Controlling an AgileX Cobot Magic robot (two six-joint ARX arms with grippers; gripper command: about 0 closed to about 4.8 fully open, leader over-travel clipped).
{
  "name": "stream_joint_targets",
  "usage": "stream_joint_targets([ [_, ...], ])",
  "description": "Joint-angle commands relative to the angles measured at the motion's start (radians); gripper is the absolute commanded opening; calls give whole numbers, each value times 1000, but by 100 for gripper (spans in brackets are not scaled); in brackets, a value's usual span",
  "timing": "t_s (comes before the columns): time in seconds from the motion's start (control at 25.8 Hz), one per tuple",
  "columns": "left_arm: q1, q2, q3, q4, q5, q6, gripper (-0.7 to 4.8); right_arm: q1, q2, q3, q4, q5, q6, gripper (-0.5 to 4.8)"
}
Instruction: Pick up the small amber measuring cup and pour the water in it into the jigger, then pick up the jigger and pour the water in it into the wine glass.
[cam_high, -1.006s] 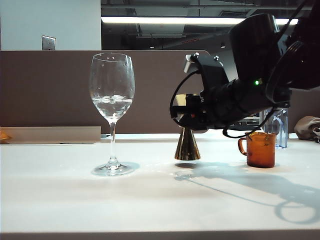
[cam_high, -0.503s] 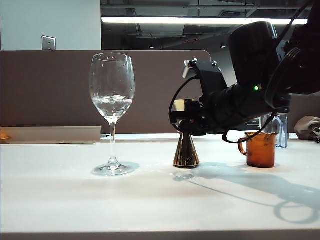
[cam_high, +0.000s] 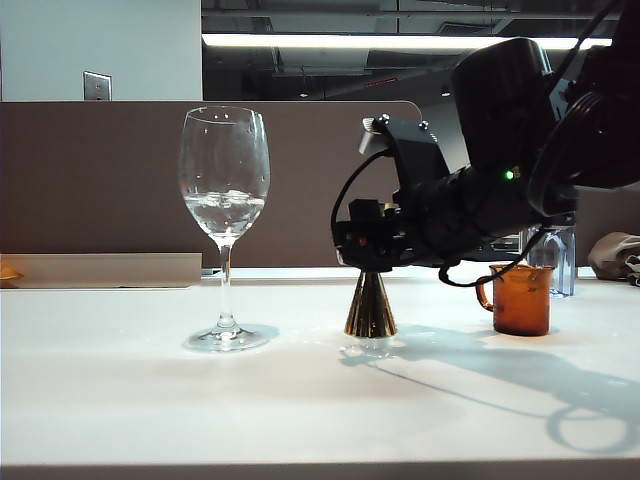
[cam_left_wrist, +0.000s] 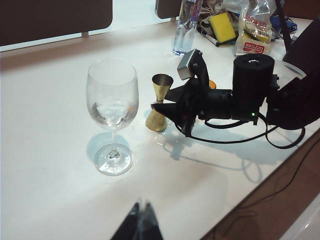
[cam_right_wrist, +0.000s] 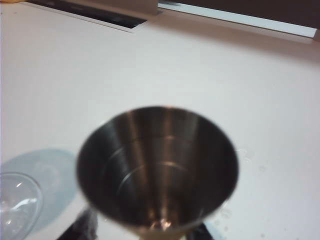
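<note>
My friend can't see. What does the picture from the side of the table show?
A gold jigger stands on a white table with the robot's right gripper around its middle. A tall wine glass with a little water stands to its left, and a small amber measuring cup to its right.

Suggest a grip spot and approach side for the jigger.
Grip the jigger at its narrow waist, coming in level from the amber cup's side, where the right gripper already sits. It stands upright; cones flare above and below, so it shouldn't slip. The wine glass blocks the opposite side.
</note>
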Motion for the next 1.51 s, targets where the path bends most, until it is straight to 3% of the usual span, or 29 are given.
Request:
stream_joint_targets([
  [0.04, -1, 0, 4, 8, 3, 4, -2, 12, -20, -36, 29, 41, 1, 251],
  [0.12, -1, 0, 4, 8, 3, 4, -2, 12, -35, -64, 28, 80, 1, 316],
  [0.19, -1, 0, 4, 8, 3, 4, -2, 12, -53, -89, 27, 97, 1, 339],
  [0.58, -1, 0, 4, 8, 3, 4, -2, 11, -288, -272, 27, 204, 0, 332],
  [0.66, -1, 0, 4, 8, 3, 4, -2, 11, -373, -323, 20, 225, 0, 241],
  [0.7, -1, 0, 4, 8, 3, 4, -2, 11, -406, -341, 20, 229, 1, 167],
  [0.74, -1, 0, 4, 8, 3, 4, -2, 11, -449, -363, 14, 229, 0, 41],
  [0.77, -1, 0, 4, 8, 3, 4, -2, 11, -484, -378, 6, 229, 0, -15],
  [0.97, -1, 0, 4, 8, 2, 4, -2, 3, -716, -402, -226, 232, -4, -1],
  [1.51, -1, 0, 4, 8, 3, 4, -2, -80, -873, -519, -272, 261, -10, -1],
])
